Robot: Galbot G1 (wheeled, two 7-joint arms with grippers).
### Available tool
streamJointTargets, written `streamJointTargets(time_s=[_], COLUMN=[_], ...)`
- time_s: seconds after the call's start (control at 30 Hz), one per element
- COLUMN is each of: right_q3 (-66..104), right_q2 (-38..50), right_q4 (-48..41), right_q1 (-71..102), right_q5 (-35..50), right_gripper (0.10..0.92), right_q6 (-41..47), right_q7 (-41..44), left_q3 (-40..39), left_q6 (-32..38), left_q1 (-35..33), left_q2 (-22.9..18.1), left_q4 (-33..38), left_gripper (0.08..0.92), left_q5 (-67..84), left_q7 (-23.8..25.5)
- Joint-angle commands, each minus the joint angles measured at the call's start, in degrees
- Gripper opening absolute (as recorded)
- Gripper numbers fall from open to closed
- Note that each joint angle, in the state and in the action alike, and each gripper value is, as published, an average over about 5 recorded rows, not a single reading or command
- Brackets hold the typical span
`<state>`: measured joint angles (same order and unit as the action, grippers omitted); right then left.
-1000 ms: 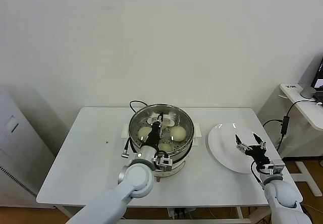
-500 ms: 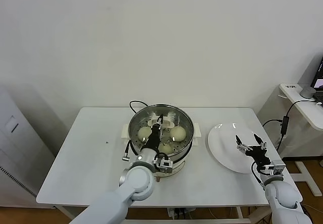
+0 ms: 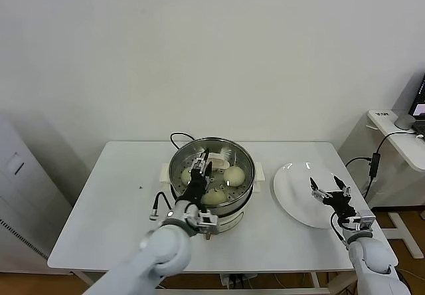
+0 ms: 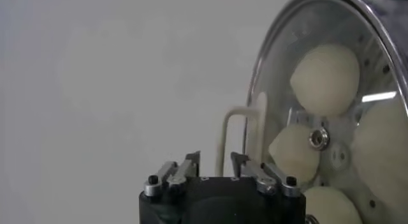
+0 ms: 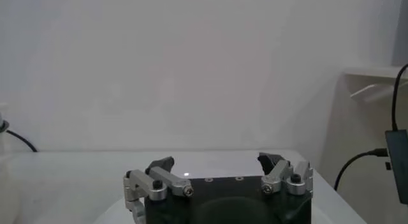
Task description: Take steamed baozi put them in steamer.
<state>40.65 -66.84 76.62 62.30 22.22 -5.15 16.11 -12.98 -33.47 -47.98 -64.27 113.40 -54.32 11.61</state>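
1. Two end effectors are in view; nearest, at the bench's right front, the right end effector (image 3: 330, 193) hangs idle over the flat white round plate (image 3: 292, 195), its fingers spread wide and holding nothing; the plate carries no buns.
2. Mid-bench, the left end effector (image 3: 198, 165) hovers above the near-left part of the round shiny stainless-steel steamer basket (image 3: 244, 155); a second ago its fingers were pinched on the clear lid's handle above the buns, and now they stand apart and slightly withdrawn toward the rim, clamped on nothing.
3. Inside the basket lie the smooth cream-white steamed baozi (image 3: 234, 175); the head view shows three, the left one partly hidden behind the gripper; the left wrist view shows the pale rounds (image 4: 324, 78) on the perforated floor.
4. Judging by this, the lid's handle has just been let go, so the loading looks finished; what remains is to lift the left arm clear without nudging the lid.
5. Farthest, a black cord (image 3: 178, 136) loops behind the pot on the white bench (image 3: 119, 195).
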Motion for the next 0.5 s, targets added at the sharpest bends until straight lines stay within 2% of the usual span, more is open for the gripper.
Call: streamJointTargets(time_s=[0.03,0.13,0.23,0.3,0.37,0.5], right_q3=[-0.15,-0.01,0.77,1.27,1.72,2.6], right_q2=[-0.5,-0.63,-0.66,-0.67,-0.53,0.27], right_q4=[0.1,1.38,3.08,3.86,4.73,7.53], right_q1=[-0.76,-0.04,1.56,2.26,2.91,4.64], right_q5=[0.45,1.99,3.1,3.21,3.23,2.91], right_gripper=[0.823,0.823,0.823,0.823,0.823,0.823], right_q6=[0.46,1.97,3.06,2.97,2.67,3.68], right_q7=[0.11,-0.13,-0.89,-1.65,-2.25,-3.09], left_q3=[15.9,22.71,31.38,36.97,41.19,45.81], left_q6=[17.61,16.03,13.2,11.72,10.83,11.7], left_q1=[-3.19,-3.33,-3.86,-4.76,-6.24,-9.67], left_q2=[11.19,10.24,5.46,2.69,1.91,3.68], left_q4=[13.68,13.38,11.58,9.5,6.93,0.07], left_gripper=[0.599,0.686,0.768,0.803,0.817,0.822], left_q5=[46.39,67.72,83.63,88.22,90.22,88.56], left_q7=[8.03,0.86,-8.65,-12.62,-14.41,-14.84])
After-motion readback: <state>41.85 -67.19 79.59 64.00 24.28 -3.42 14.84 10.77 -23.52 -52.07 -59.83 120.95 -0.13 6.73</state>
